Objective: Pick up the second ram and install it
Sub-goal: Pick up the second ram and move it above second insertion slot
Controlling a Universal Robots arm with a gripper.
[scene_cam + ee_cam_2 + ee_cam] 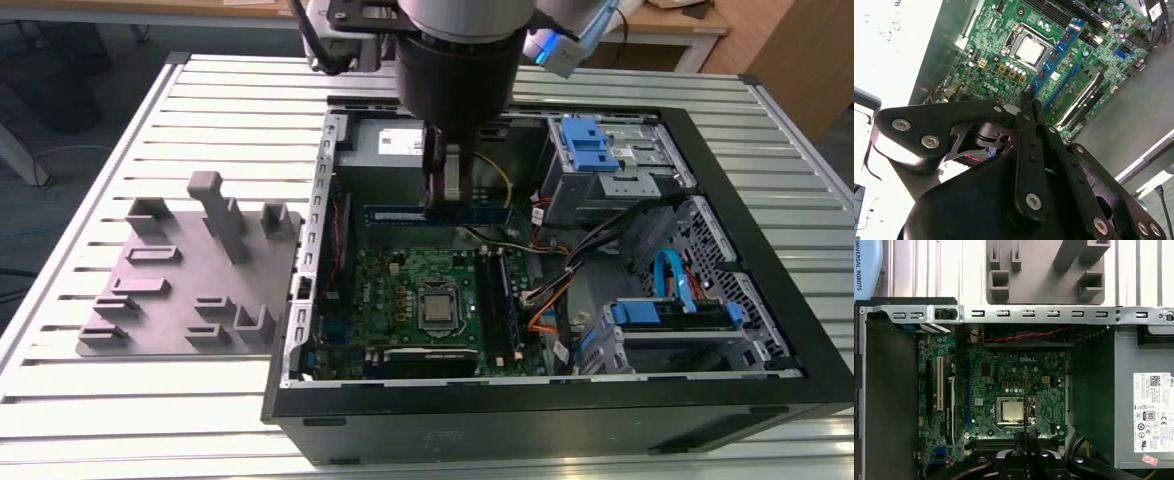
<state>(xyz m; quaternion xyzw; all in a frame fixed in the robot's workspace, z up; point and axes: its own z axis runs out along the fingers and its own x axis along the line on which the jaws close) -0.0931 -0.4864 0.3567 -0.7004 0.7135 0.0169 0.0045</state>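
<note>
An open computer case lies on its side on a slatted metal tabletop, with a grey fixture tray beside it on the exterior view's left. The robot arm reaches down into the case from above. Its tool is pinched together on the second ram, a thin dark strip with a blue edge. The stick is held by its upper edge, in the air above the motherboard and touching nothing below. In the exterior view it lies level, its long axis running from that view's left to its right. The dark memory slots sit just beside the square silver CPU, to its right, and they run away from the camera. The stick therefore lies across the slots, not along them. In the first wrist view the stick shows as a fine line, edge-on, leading out from the tool and crossing the slots at about a right angle. In the second wrist view the stick stretches away from the closed fingertips over the green board. By this reading, the ram is picked up but not yet installed.
</note>
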